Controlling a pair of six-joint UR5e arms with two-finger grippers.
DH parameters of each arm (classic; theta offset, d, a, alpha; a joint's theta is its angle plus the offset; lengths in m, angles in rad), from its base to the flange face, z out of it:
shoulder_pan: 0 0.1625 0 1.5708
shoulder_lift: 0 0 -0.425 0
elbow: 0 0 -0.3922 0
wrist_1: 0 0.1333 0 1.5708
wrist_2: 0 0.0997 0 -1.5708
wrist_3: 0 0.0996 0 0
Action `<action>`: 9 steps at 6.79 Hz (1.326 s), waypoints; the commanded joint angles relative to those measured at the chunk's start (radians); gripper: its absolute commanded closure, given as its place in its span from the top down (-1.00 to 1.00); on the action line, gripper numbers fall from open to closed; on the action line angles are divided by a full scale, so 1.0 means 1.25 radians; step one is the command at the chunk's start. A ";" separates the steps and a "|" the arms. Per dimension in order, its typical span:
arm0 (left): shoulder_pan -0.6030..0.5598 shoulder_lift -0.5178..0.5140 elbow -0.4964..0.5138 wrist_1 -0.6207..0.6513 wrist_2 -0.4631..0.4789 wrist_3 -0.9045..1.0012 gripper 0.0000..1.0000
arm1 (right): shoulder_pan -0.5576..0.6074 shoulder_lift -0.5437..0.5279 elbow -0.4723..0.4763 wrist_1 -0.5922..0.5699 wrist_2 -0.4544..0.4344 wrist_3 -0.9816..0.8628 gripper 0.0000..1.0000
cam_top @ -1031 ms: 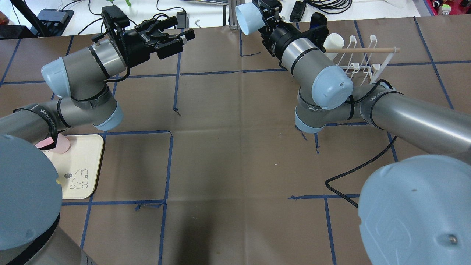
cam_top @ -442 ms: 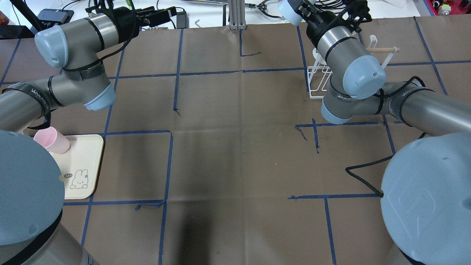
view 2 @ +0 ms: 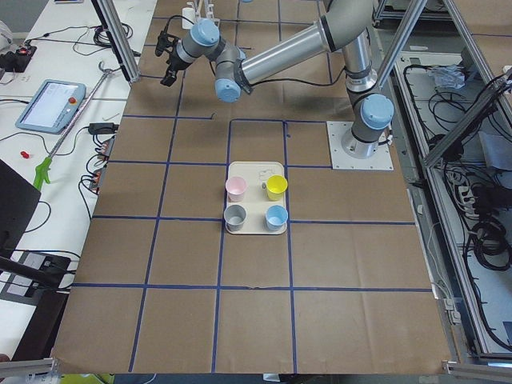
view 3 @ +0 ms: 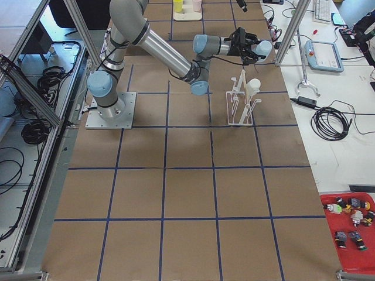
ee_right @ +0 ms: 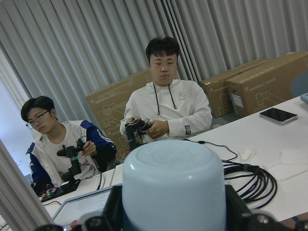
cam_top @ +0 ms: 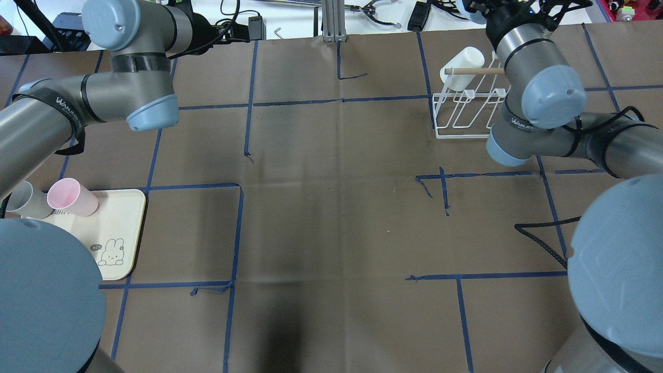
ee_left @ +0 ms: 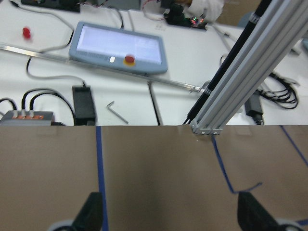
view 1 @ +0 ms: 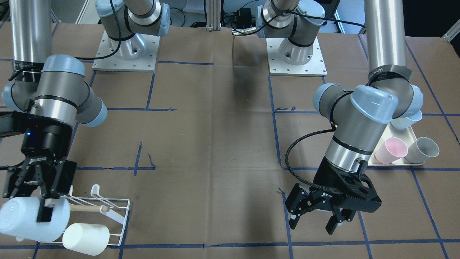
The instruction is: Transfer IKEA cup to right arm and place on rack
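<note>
My right gripper [view 1: 44, 210] is shut on a pale blue cup [view 1: 21, 219] and holds it roughly upside down in the air just past the far end of the white wire rack [view 1: 116, 214]. In the right wrist view the cup [ee_right: 173, 187] fills the space between the fingers [ee_right: 111, 211]. A white cup [view 1: 86, 239] hangs on one prong of the rack, beside the wooden dowel [view 1: 88, 208]. My left gripper [view 1: 315, 223] is open and empty over bare table; its fingertips [ee_left: 91, 214] show wide apart in the left wrist view. The rack [cam_top: 466, 116] also shows in the overhead view.
A cream tray [cam_top: 119, 233] at the left front holds a pink cup [cam_top: 72, 197], a grey cup [cam_top: 23, 199] and others [view 2: 276, 188]. Aluminium posts [cam_top: 331, 20] and cables lie past the table's far edge. Two operators sit beyond it [ee_right: 166, 106].
My right arm has swung right with the pale blue cup, from the table's middle to the far end of the rack. My left arm has drawn back to the left, its gripper open.
</note>
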 commanded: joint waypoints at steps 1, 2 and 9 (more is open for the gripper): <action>-0.015 0.048 0.036 -0.316 0.088 -0.019 0.98 | -0.080 -0.006 -0.002 0.078 0.019 -0.118 -0.72; -0.015 0.084 0.066 -0.475 0.090 -0.032 0.97 | -0.108 -0.005 -0.007 0.152 0.020 -0.148 -0.72; -0.017 0.249 0.082 -0.769 0.157 -0.030 0.99 | -0.135 0.101 -0.044 0.156 0.047 -0.289 -0.79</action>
